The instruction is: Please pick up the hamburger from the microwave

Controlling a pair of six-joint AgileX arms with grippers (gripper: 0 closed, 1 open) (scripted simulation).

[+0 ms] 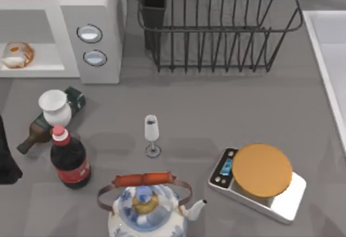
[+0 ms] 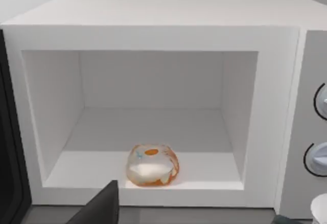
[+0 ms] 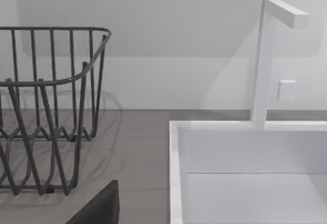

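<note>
- Hamburger (image 2: 152, 164): one, a glossy orange-brown bun with a pale middle, on the floor of the microwave (image 2: 153, 35) cavity, near its front edge
- One microwave at the table's (image 1: 216, 118) far left, open-fronted, with two round knobs (image 1: 90, 33) on its side panel; its left part is cut off in the top view
- Nearest row, counted: one blue-and-white teapot (image 1: 145, 210) with an orange handle, cut off at the bottom edge; one cola bottle (image 1: 69, 161); one scale (image 1: 258, 182) with a flat orange disc
- Middle: one small wine glass (image 1: 152, 134) standing alone; one dark bottle (image 1: 51, 120) lying on its side, partly hidden by one white cup (image 1: 54, 107)
- Far: one black wire dish rack (image 1: 216, 26) holding one dark holder (image 1: 154, 4); one white sink (image 3: 245, 168) with a tap at the right
- Left arm (image 1: 7, 156): a dark shape at the left edge; whether its fingers are wide or narrow, I cannot tell
- Each wrist view shows one dark corner of finger (image 2: 99, 208), touching nothing; the right gripper's opening cannot be told either
</note>
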